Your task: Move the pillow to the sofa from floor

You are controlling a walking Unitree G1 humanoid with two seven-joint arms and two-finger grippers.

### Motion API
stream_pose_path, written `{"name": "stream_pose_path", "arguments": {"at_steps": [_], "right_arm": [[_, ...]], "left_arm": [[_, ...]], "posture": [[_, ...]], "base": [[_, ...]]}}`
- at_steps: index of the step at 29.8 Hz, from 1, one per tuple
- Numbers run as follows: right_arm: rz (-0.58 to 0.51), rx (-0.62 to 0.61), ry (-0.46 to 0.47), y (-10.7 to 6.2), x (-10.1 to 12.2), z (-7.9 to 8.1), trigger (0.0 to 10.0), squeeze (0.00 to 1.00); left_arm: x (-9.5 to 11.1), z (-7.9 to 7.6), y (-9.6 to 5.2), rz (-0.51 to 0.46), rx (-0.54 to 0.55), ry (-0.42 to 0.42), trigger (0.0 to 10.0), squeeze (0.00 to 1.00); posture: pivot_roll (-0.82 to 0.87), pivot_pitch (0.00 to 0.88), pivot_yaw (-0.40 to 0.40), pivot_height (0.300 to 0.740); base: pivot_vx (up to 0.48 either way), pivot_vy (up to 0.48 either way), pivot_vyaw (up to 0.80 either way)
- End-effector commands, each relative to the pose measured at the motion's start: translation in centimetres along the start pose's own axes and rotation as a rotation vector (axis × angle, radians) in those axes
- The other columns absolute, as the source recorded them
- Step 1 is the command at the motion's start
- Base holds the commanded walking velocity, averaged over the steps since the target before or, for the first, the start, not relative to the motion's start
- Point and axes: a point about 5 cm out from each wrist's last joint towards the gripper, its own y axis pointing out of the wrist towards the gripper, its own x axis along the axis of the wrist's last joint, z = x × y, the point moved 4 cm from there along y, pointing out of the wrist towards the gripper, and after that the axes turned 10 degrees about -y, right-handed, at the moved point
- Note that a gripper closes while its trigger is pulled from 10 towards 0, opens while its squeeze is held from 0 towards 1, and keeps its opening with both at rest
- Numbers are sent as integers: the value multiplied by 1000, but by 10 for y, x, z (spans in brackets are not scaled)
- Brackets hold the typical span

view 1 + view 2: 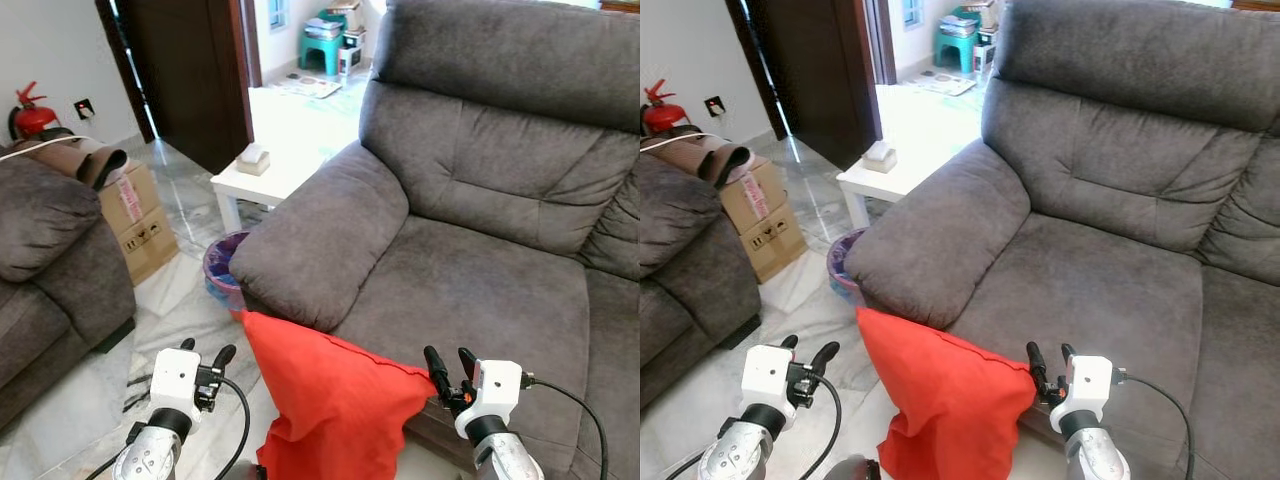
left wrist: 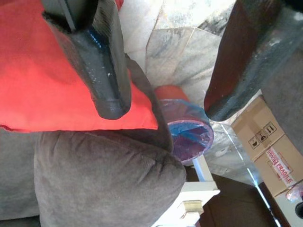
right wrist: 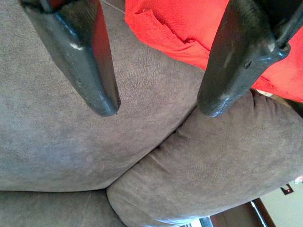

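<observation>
the red pillow [image 1: 335,400] leans against the front edge of the grey sofa [image 1: 480,270], below the armrest, its lower end toward the marble floor [image 1: 70,410] and one top corner beside the right gripper [image 1: 449,372]. both grippers stand open and empty, the left gripper [image 1: 205,358] just off the pillow's left side, the right at the seat's front edge. to do this step well, the judgement is that each gripper should close on the fabric at opposite top corners, then lift together so the pillow clears the seat's lip before going onto the cushion. the left wrist view shows what the head views half hide: a blue-lined bin [image 2: 187,137] tucked under the armrest's front corner, next to the white side table [image 1: 262,180]. the right wrist view shows the pillow's seam lying on the seat. farther back stands a cardboard box [image 1: 140,220] by a second sofa [image 1: 45,260].
</observation>
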Motion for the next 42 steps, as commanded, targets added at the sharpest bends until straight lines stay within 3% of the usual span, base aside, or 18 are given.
{"name": "stream_pose_path", "arguments": {"at_steps": [1,21,22,25,32,34,41,42], "right_arm": [[26,8,-11,1,-4,3,10000,0],[8,27,14,6,0,10,10000,0],[8,53,31,9,1,14,10000,1000],[8,71,41,10,2,16,10000,1000],[21,318,98,29,18,40,10000,1000],[62,374,31,36,21,45,10000,1000],[53,408,38,50,39,44,10000,1000],[68,417,-6,52,41,46,10000,1000]], "left_arm": [[-5,1,-4,17,-1,14,10000,0],[3,-4,-1,-13,-16,40,10000,0],[4,-5,-1,-14,-19,42,10000,0],[4,-6,-1,-15,-21,43,10000,0],[11,-5,-1,-41,-22,56,10000,0],[13,-7,-2,-50,-34,73,10000,0],[17,-7,-8,-65,-16,67,10000,0],[17,-9,-12,-66,-14,64,10000,0]], "posture": [[11,73,12,630],[23,108,12,610],[29,109,11,610],[29,109,11,610],[76,131,-15,610],[85,143,-26,610],[115,177,-63,610],[122,186,-70,610]], "base": [[0,0,0],[0,0,0],[0,0,0],[0,0,0],[0,0,0],[0,0,0],[0,0,0],[0,0,0]]}}
